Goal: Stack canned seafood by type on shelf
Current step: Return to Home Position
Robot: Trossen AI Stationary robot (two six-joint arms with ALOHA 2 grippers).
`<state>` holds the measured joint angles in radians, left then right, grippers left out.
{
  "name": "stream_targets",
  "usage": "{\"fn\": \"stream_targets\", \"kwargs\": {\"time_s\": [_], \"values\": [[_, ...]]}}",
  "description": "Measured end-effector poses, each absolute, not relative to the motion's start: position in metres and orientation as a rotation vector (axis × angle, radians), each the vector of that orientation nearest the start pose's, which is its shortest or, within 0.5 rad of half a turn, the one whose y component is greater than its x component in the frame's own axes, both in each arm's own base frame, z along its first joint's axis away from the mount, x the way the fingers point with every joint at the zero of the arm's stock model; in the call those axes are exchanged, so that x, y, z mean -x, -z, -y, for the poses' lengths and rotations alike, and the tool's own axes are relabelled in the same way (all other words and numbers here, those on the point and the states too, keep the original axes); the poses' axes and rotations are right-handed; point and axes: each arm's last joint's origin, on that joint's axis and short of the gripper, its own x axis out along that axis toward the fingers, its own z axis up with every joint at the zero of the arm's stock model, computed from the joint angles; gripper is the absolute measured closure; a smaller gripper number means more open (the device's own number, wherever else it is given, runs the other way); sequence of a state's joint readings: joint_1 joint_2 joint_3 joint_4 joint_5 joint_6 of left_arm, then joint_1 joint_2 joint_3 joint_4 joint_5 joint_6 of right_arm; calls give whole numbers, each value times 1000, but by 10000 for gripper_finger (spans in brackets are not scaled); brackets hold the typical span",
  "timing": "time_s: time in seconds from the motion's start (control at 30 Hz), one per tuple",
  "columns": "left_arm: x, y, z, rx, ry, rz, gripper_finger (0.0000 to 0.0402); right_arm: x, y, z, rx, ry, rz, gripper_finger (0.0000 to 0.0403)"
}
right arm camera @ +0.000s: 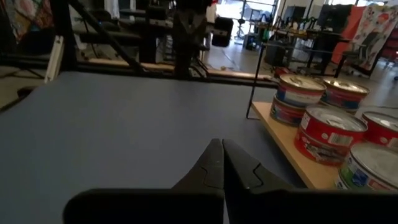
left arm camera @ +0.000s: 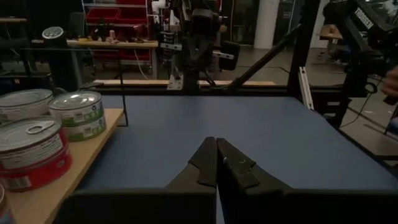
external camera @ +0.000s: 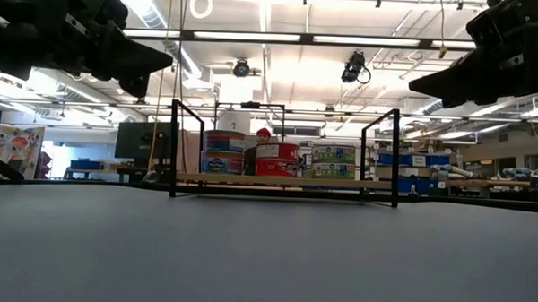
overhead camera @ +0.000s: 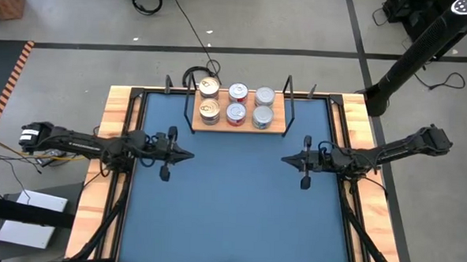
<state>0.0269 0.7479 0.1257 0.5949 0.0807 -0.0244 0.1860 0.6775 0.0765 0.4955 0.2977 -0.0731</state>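
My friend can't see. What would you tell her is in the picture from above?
Six round can tops show in two rows of three on a wooden shelf at one edge of a blue table: gold tops left, red-sided middle, silver right. The left gripper and right gripper, both shut, hover over the table, pointing at each other.

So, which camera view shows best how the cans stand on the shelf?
The high view: six can tops show on the shelf, two rows of three. The low view shows only the front cans' sides; each wrist view catches only some cans.
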Motion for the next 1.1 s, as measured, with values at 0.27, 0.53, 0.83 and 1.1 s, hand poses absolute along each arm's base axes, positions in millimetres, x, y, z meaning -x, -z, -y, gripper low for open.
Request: {"fn": "stream_targets", "kwargs": {"time_s": [0.27,0.53,0.83,1.1], "values": [[-149,-190,-3,1,-9,-18,400,-135,-170,-16,98,137,-136,402],[-139,-170,-5,8,-78,34,400,-127,-162,-16,57,86,-146,402],[-134,-171,-5,22,-81,40,400,-117,-158,-18,45,59,-109,403],[-121,-171,-6,-11,-137,21,400,-107,-159,-17,32,67,-87,403]]}}
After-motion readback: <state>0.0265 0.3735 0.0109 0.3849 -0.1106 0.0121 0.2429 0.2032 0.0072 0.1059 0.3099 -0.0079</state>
